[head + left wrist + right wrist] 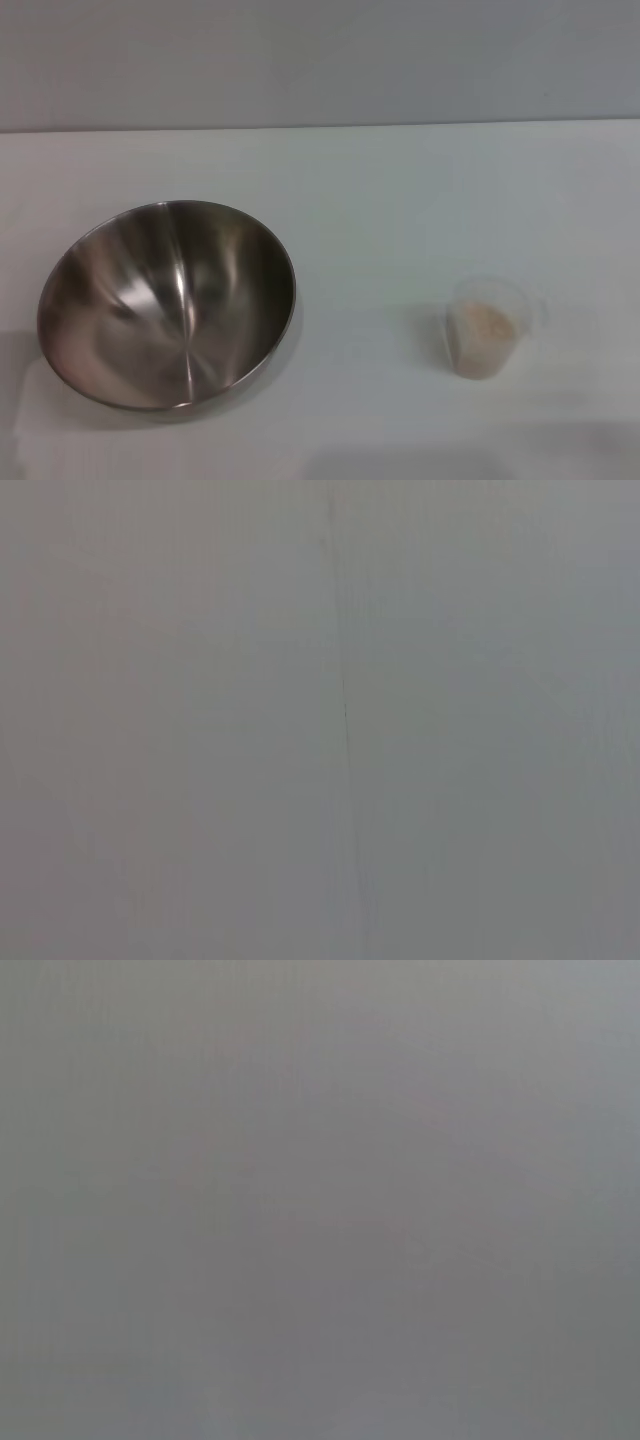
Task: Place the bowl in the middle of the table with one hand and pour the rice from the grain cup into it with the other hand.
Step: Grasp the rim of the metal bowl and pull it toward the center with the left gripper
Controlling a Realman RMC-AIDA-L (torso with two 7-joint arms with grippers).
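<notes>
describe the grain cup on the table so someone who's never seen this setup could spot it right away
On the white table, look to the robot's right of the big shiny steel bowl, across a gap of bare tabletop. There stands the grain cup, upright and apart from the bowl. It is small, clear plastic and holds pale beige rice, while the bowl is wide, metal and empty.

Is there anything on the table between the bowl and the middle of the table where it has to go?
Nothing visible. The bowl sits on the robot's left, the grain cup with rice stands upright on the right, and bare table lies between them. Neither gripper is in view.
</notes>
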